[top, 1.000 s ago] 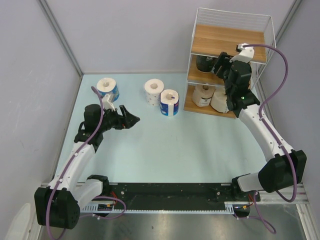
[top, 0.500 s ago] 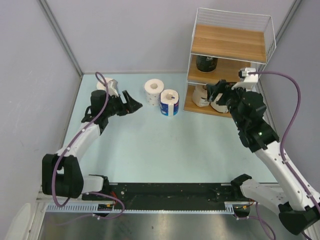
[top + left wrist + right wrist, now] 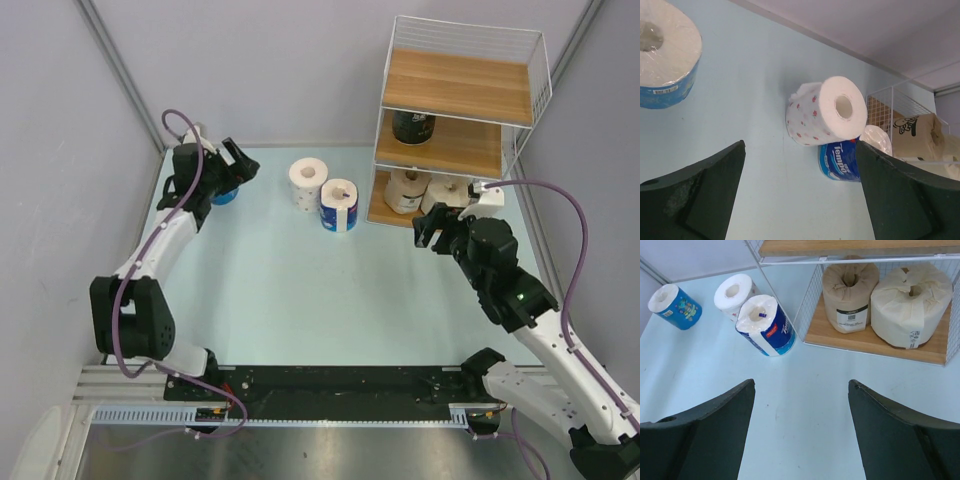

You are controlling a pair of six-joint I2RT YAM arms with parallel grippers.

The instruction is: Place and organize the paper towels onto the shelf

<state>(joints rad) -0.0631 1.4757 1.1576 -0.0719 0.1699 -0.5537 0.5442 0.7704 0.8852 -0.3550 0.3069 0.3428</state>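
brown wooden boards in a white wire frame make up the shelf (image 3: 455, 85), which stands at the far right corner of the pale blue table (image 3: 300, 290). three rolls are on it. the dark roll (image 3: 412, 127) sits on the middle board, and the tan roll (image 3: 405, 190) and the cream roll (image 3: 442, 197) stand side by side on the bottom board, cores up. the top board is bare.

three rolls are on the table. the speckled roll (image 3: 308, 181) stands on end near the back edge, with the middle blue roll (image 3: 339, 205) close against it on the shelf side. the corner blue roll (image 3: 225, 193) is far to the left, mostly hidden under the left gripper (image 3: 235, 165) in the overhead view.

in the left wrist view the left gripper's fingers (image 3: 695, 195) are spread wide and hold nothing. the corner blue roll lies off to one side of them, not in the gap, and the speckled roll is ahead between them, well apart.

the right gripper (image 3: 432, 228) hangs over the table just in front of the shelf's bottom board. its fingers (image 3: 900, 435) are also spread wide and empty, apart from every roll, with the tan and cream rolls ahead of it.
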